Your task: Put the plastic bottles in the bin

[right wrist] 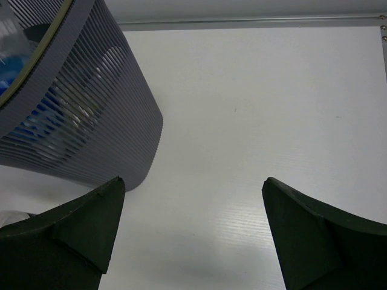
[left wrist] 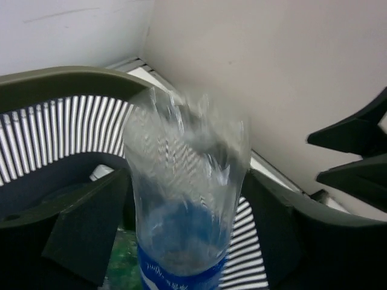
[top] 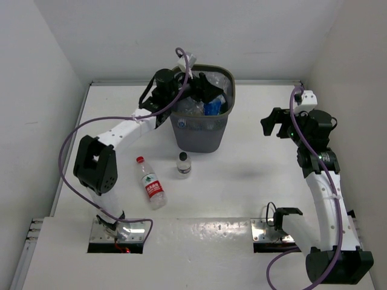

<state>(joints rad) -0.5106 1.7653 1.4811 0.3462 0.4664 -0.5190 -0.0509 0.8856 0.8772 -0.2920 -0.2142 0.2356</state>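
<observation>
Bottle (left wrist: 183, 181), blue-labelled and blurred, sits between the fingers of the left hand (top: 202, 88) right above the bin (top: 199, 136), placed to drop in; whether they grip it, I cannot tell. Right hand (top: 276, 124) hangs wide open, empty.

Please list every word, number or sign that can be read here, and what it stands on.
No text can be read.
Red-white label of the lying bottle: too small.
White label of the black-capped bottle: too small.
Blue-labelled bottle, left wrist view: white marks, blurred.
</observation>
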